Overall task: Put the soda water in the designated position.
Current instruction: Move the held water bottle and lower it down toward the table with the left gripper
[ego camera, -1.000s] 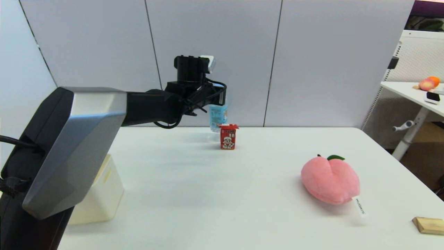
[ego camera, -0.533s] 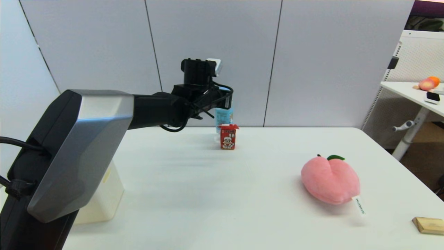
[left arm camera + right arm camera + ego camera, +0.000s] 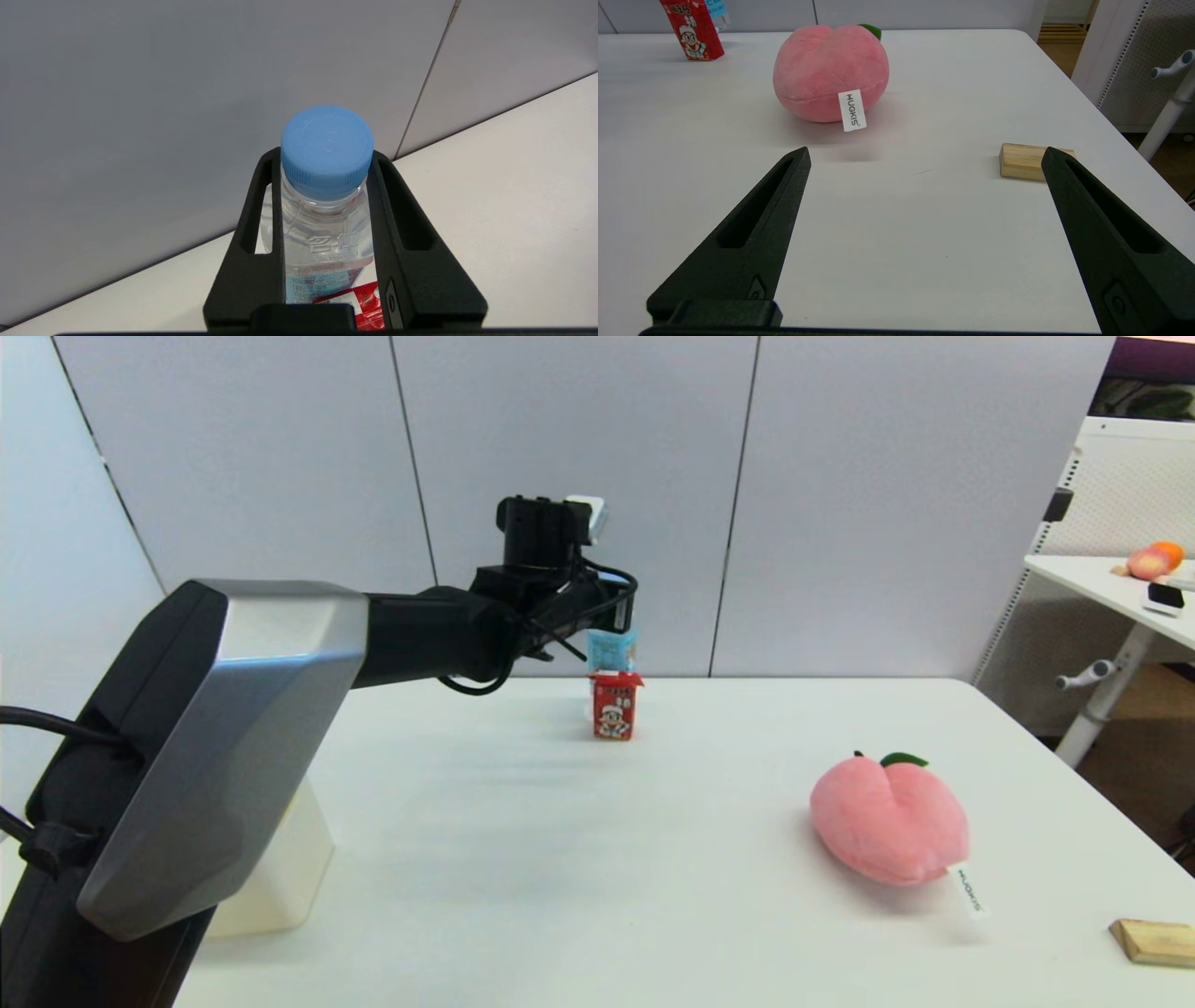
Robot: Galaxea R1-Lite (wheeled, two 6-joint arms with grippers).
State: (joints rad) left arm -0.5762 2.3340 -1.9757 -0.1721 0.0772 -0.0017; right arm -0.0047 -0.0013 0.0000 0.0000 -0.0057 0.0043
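Grey wall panels are standing behind a white table (image 3: pixel 523 859), and the left arm is reaching out across it toward the far edge. Its left gripper (image 3: pixel 326 161) is closing snugly on the soda water (image 3: pixel 326 196) just under the blue cap, one finger (image 3: pixel 252 233) pressing each side of the neck, and the bottle is hanging upright in that grip. From the head view the bottle (image 3: pixel 612 651) is sitting at about twelve o'clock from the red carton (image 3: pixel 615 706), right behind it and partly hidden by it, so I cannot tell whether its base is touching the table. A pink plush peach (image 3: pixel 888 821) is lying well apart at roughly four o'clock from the carton, and a wooden block (image 3: pixel 1155 941) is resting near the table's right front corner. A cream bin (image 3: pixel 271 868) is showing behind the arm's silver housing at the left. The right gripper (image 3: pixel 924 156) is hovering low over the near right part of the table with its fingers spread wide and nothing between them, the block lying just beside one fingertip (image 3: pixel 1052 156).
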